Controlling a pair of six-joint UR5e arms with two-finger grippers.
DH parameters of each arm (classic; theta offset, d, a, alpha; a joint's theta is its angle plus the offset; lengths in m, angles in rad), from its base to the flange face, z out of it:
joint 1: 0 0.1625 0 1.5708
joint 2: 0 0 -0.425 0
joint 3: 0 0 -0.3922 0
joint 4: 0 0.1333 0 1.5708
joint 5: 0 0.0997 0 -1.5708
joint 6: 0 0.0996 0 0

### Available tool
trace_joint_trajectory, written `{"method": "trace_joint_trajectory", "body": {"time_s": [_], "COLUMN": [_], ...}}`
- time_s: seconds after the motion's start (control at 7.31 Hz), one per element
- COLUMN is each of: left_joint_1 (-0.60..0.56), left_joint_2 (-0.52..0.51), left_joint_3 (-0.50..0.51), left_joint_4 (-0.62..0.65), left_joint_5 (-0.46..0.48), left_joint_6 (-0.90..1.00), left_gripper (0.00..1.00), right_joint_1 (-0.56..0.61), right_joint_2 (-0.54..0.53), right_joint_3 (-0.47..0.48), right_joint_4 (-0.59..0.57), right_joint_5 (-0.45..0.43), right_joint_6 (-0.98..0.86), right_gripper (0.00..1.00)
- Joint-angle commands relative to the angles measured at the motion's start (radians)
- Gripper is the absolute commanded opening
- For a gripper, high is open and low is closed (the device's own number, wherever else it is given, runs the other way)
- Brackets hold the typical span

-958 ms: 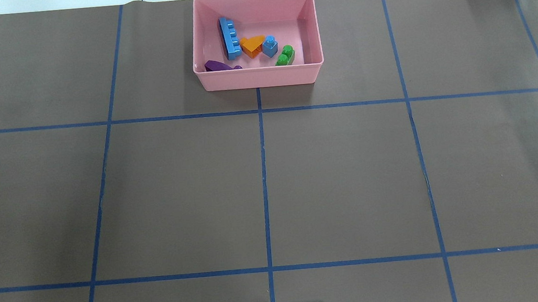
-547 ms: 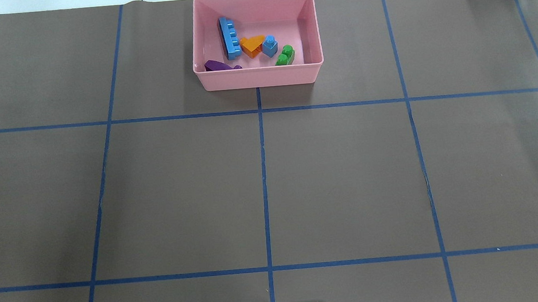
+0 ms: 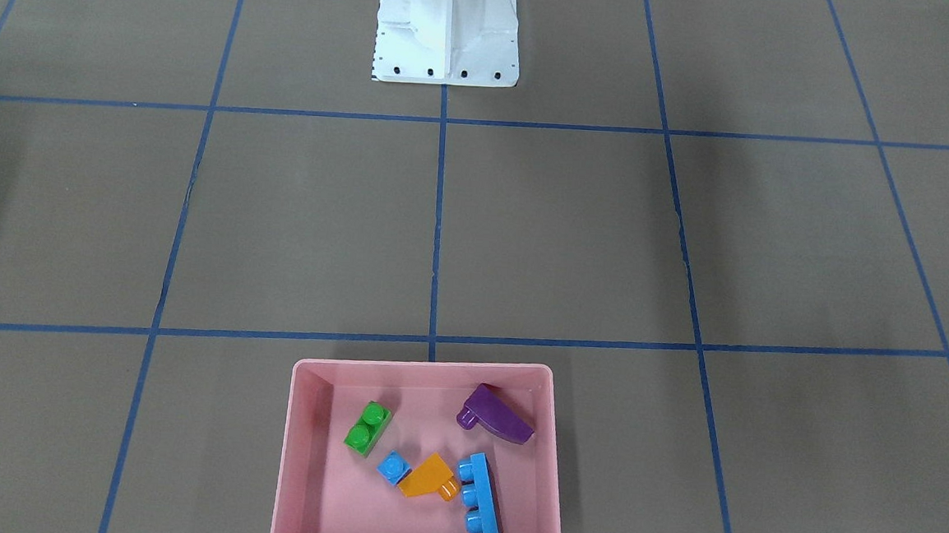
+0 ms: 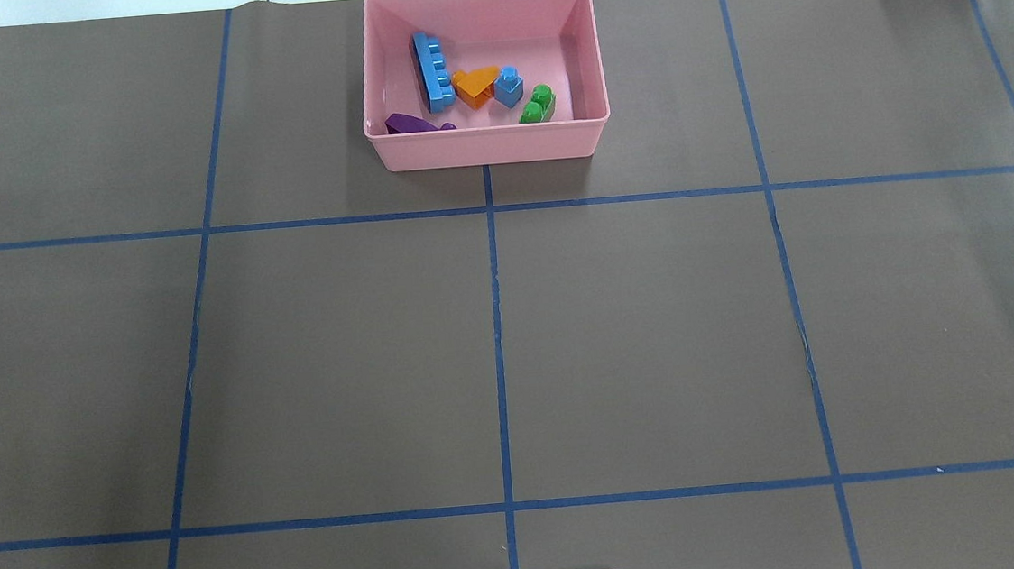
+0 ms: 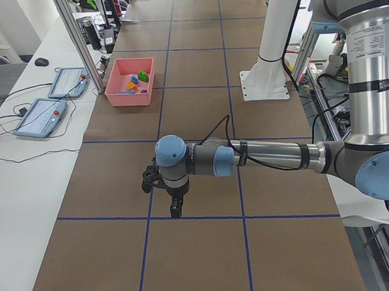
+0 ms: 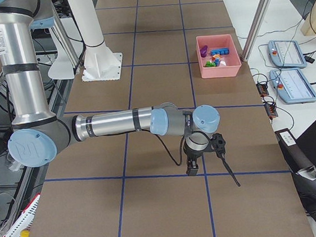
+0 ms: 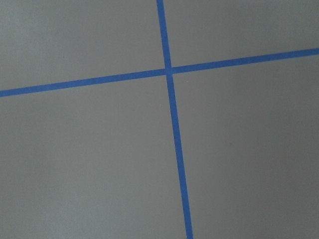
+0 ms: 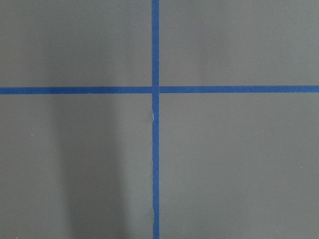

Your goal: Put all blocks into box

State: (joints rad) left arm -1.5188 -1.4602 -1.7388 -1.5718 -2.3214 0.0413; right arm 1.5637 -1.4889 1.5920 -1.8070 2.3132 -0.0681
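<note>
The blocks (image 3: 426, 477), five small studded plastic toy bricks, all lie inside the shallow pink rectangular plastic box (image 4: 487, 146). It sits well away from both pairs of my fingers, farther out from my base and by the table's far edge. Inside it, the long blue four-stud brick (image 4: 433, 71) has its studs turned toward the orange sloped brick (image 4: 476, 86) just beside it. The tiny blue one-stud brick (image 4: 509, 87) sits on the orange one's other side, with the green two-stud brick (image 4: 537, 105) near that. The purple sloped brick (image 4: 411, 124) lies close to the wall on my base's side.

My left gripper (image 5: 175, 208) hangs pointing down over the brown table cover (image 4: 655, 327), near a blue tape line (image 5: 100, 219). My right gripper (image 6: 191, 168) hangs the same way at its own end. Only the side views catch my fingers, so I cannot tell how far apart they stand, but both pairs grip nothing.
</note>
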Motion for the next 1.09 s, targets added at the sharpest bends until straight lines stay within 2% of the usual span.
{"method": "trace_joint_trajectory", "body": {"time_s": [0.0, 0.55, 0.96], "left_joint_1": [0.0, 0.002, 0.002], "left_joint_2": [-0.005, -0.008, -0.005], "left_joint_3": [0.022, 0.028, 0.055], "left_joint_4": [0.001, 0.01, 0.013], "left_joint_5": [0.001, -0.004, -0.096], "left_joint_6": [0.0, -0.001, -0.072], "left_gripper": [1.0, 1.0, 1.0], "right_joint_1": [-0.001, 0.001, 0.001], "right_joint_2": [0.001, -0.013, -0.016], "right_joint_3": [0.026, 0.051, 0.051], "right_joint_4": [0.0, -0.002, -0.002], "right_joint_5": [0.003, 0.018, 0.029], "right_joint_6": [-0.003, 0.01, 0.008], "right_gripper": [1.0, 1.0, 1.0]}}
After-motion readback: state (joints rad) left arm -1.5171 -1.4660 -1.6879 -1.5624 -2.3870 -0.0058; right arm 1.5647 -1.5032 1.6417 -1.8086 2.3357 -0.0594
